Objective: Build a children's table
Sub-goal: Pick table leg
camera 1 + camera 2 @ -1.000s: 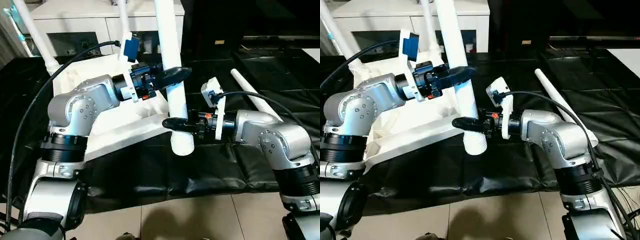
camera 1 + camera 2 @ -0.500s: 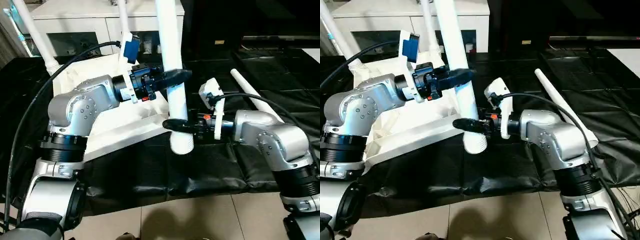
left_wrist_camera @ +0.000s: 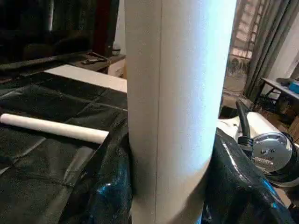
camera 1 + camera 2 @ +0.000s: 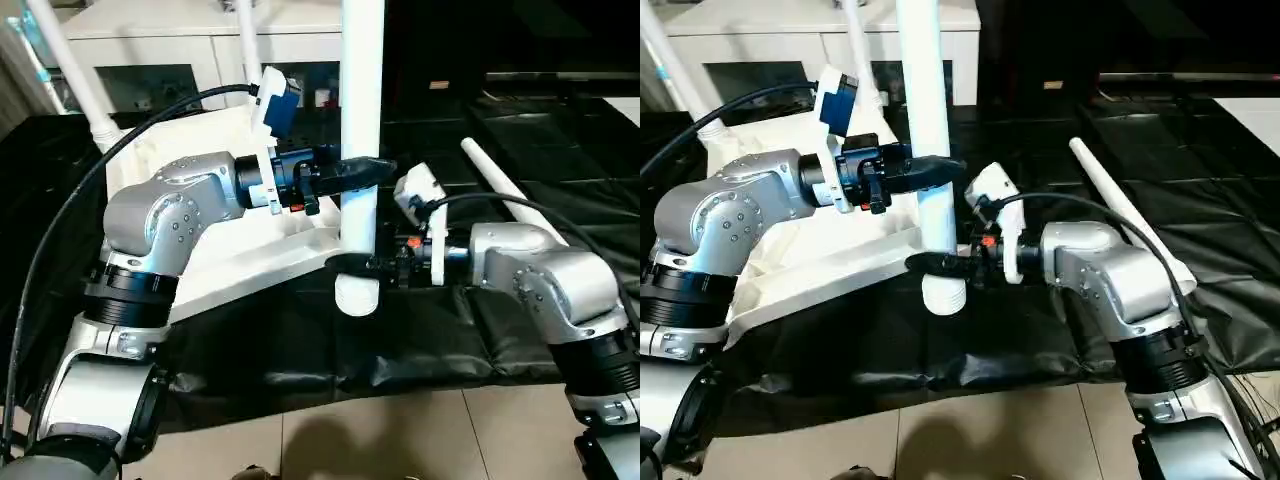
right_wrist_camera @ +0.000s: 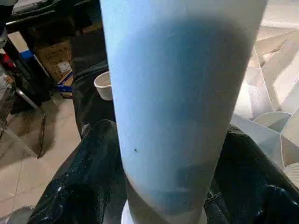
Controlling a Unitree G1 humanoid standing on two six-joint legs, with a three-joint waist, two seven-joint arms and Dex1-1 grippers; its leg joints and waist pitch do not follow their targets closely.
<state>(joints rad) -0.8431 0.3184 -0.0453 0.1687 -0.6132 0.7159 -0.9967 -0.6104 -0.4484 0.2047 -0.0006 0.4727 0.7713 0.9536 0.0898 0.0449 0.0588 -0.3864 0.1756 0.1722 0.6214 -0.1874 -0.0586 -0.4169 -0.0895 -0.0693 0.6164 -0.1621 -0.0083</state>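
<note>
A white cabinet (image 4: 200, 45) with glass doors stood behind the black-covered surface (image 4: 540, 130). In front of that surface lay a beige tiled floor (image 4: 400, 440). Grey curtains (image 3: 273, 42) hung beyond the surface.

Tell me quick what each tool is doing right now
Left tool: closed on the white table leg, gripping it partway up.
Right tool: around the same leg near its lower end; cannot tell whether it grips.
</note>
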